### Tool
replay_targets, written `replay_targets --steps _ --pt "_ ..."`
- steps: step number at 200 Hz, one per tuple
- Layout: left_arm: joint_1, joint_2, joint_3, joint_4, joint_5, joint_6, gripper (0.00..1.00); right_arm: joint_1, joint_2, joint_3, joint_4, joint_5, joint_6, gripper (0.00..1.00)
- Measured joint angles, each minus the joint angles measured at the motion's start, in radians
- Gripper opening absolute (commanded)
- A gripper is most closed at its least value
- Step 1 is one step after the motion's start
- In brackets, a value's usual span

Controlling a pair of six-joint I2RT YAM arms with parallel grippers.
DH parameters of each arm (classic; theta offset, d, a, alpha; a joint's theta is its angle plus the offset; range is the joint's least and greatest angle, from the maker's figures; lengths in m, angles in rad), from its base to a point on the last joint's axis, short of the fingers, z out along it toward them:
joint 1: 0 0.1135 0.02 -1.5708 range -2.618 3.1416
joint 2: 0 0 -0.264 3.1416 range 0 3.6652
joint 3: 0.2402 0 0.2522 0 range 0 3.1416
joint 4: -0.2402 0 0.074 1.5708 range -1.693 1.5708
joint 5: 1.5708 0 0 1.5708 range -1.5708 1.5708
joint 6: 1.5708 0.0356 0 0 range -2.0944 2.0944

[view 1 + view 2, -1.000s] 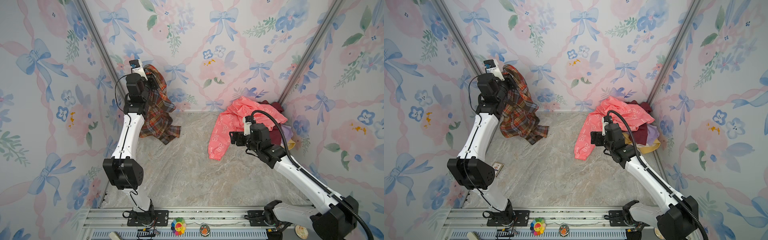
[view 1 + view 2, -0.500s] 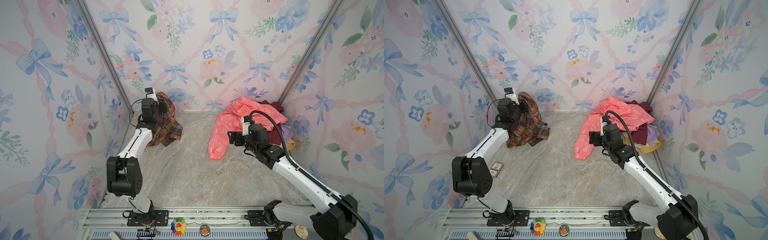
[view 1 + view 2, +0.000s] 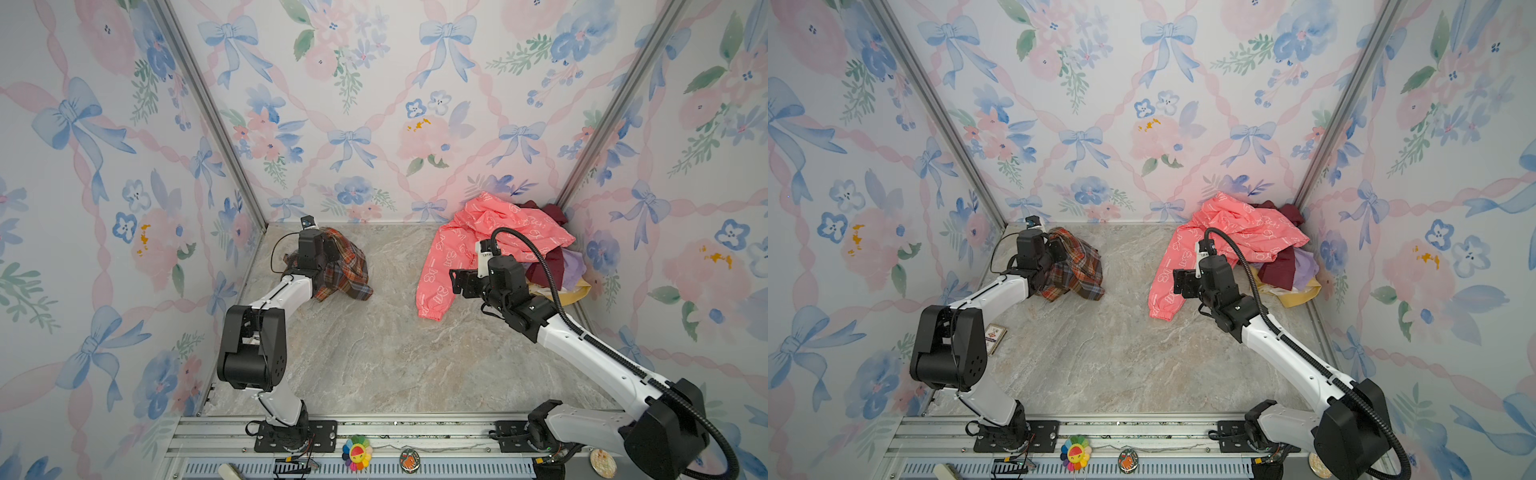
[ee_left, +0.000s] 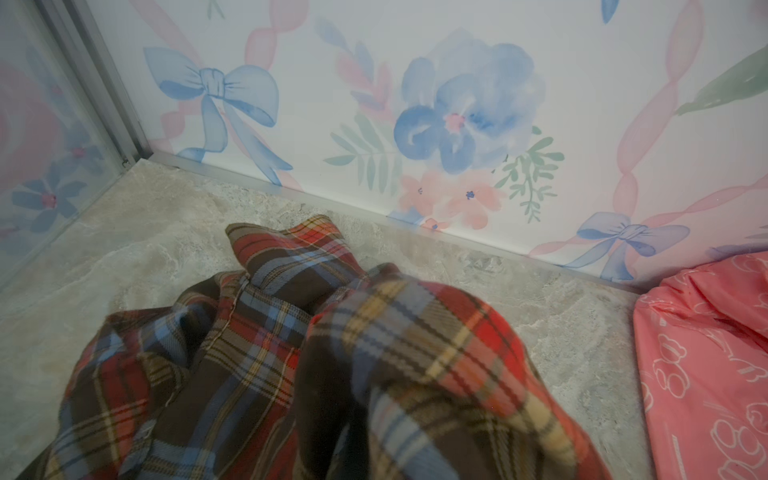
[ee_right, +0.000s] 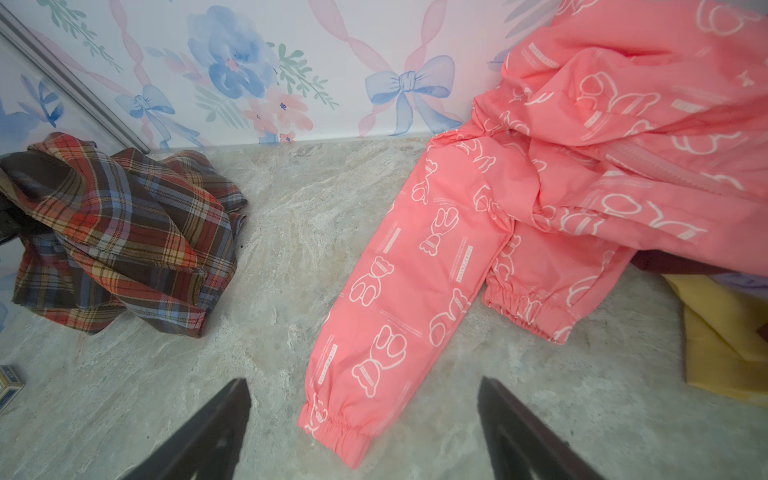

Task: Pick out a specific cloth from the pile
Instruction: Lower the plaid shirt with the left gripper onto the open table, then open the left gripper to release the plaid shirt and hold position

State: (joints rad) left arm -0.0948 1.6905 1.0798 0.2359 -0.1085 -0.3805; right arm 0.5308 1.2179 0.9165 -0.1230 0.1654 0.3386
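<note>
Far-left back corner of the marbled grey stone-look tabletop (image 3: 374, 353): soft woven plaid cloth (image 3: 347, 272) in orange, brown, grey-blue and white checks, slumped in loose folds, well apart from the heap. Task status: separation judged done; letting go and drawing the arm clear outstanding.

Same spot: left gripper (image 3: 330, 249), raised at the top of the fabric, jaws pressed together, apparently pinching a fold; fingertips hidden.

Centre: bare tabletop, veined, matte.

Right of centre: right gripper (image 3: 459, 283), black jaws spread wide, nothing between them, hovering just beside a sleeve cuff.

Right back corner: pile (image 3: 1283, 235) of mixed garments.
- Top layer: coral-pink jacket (image 3: 490, 224), thin crisp synthetic with white bear-and-bow outlines and gathered elastic cuffs, one sleeve trailing onto the table.
- Beneath: plain maroon garment (image 3: 1281, 270), soft and matte.
- Beneath: lilac piece (image 3: 1306, 266), crumpled.
- Beneath: pale yellow piece (image 3: 1300, 293), smooth, its edge poking out at the front.
</note>
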Motion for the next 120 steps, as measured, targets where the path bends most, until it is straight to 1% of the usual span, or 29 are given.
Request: replay_targets --steps 62,120 --pt "0.051 0.069 0.016 -0.148 0.002 -0.019 0.0 0.021 0.013 -0.04 0.04 0.0 0.001 0.9" --pt "0.091 0.196 0.158 -0.283 0.015 -0.012 0.0 0.022 0.012 -0.069 0.062 0.006 -0.002 0.92"
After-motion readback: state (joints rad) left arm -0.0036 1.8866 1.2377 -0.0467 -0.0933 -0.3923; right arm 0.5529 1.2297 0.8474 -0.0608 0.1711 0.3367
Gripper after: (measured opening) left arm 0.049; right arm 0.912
